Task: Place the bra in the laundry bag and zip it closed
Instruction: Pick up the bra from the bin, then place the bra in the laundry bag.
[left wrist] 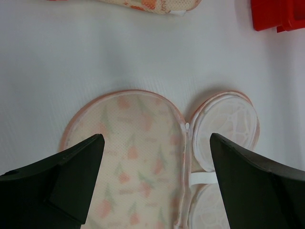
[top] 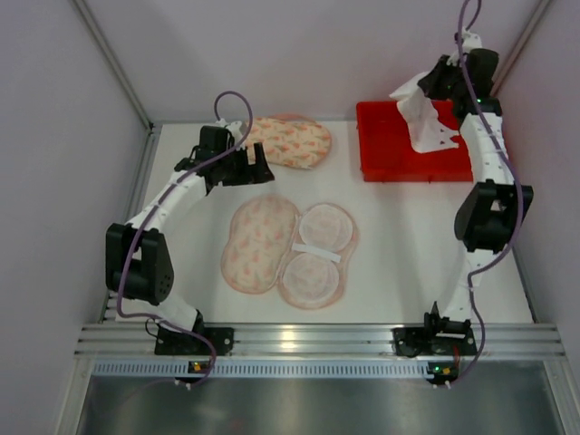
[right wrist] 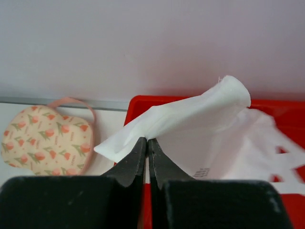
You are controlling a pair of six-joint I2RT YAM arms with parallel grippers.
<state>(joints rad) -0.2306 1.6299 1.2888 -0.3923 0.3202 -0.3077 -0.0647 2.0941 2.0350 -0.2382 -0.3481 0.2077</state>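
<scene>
Above the red tray (top: pixel 381 145) your right gripper (right wrist: pixel 147 143) pinches the bra (right wrist: pixel 190 119) — left gripper (left wrist: pixel 156 138) gapes wide near the laundry bag (left wrist: pixel 128 157).

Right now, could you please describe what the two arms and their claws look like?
Both the left arm and right arm have white links with bulky black joints, and a purple-grey cable runs along each. The left claw and right claw have black, wedge-shaped fingers.
</scene>
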